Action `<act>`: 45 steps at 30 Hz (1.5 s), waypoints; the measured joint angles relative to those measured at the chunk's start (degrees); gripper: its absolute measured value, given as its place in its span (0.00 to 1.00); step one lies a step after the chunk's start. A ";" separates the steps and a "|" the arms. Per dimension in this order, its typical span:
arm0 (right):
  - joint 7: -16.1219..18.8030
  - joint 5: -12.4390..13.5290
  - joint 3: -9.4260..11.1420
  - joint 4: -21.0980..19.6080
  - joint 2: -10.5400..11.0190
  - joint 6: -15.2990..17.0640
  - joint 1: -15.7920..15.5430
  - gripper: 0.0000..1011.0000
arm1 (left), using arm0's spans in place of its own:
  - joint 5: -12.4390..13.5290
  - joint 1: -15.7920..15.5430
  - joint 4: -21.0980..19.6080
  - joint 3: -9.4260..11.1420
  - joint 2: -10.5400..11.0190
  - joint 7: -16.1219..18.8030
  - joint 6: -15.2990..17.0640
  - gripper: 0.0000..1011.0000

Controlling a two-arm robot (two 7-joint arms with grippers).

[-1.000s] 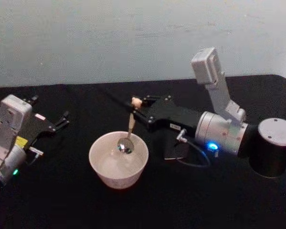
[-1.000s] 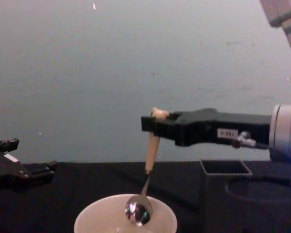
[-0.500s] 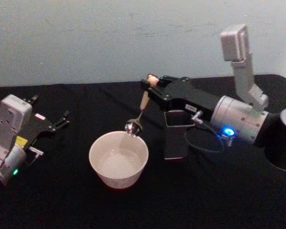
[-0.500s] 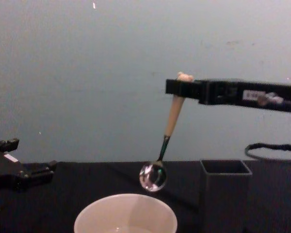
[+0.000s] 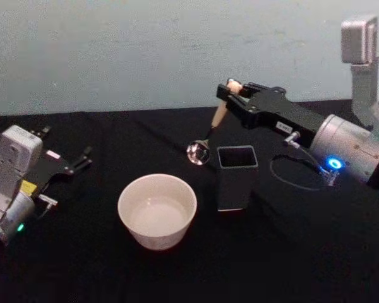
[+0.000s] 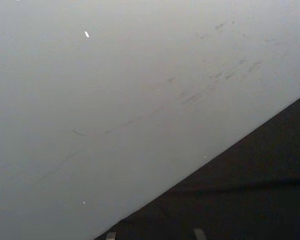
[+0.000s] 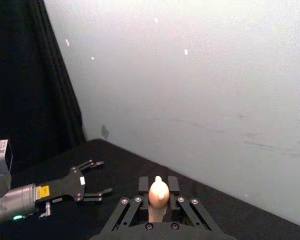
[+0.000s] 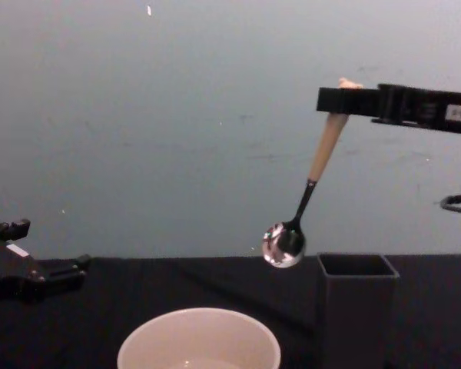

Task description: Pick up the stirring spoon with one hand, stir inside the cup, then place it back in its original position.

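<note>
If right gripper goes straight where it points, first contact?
Likely the pale wall; the right gripper, holding the stirring spoon, points well above the table, left gripper off its line. Depth unclear.

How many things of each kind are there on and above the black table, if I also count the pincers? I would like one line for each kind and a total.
stirring spoon: 1
cup: 1
holder, dark grey: 1
pincers: 2 (left pincer open, right pincer shut on the stirring spoon)
Total: 5

Pale wall (image 5: 145,50), black tabletop (image 5: 290,252)
</note>
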 joint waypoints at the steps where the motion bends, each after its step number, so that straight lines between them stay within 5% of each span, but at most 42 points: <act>1: -0.16 0.19 0.20 -0.19 0.20 -0.07 -0.20 0.22 | 0.00 0.00 0.00 0.00 0.00 0.00 0.00 0.99; 19: -1.70 3.51 3.34 -1.69 3.89 -3.11 -2.35 0.22 | 0.00 0.00 0.00 0.00 0.00 0.00 0.00 0.99; 45: -0.45 -0.29 2.96 0.75 5.75 -5.09 -3.27 0.22 | 0.00 0.00 0.00 0.00 0.00 0.00 0.00 0.99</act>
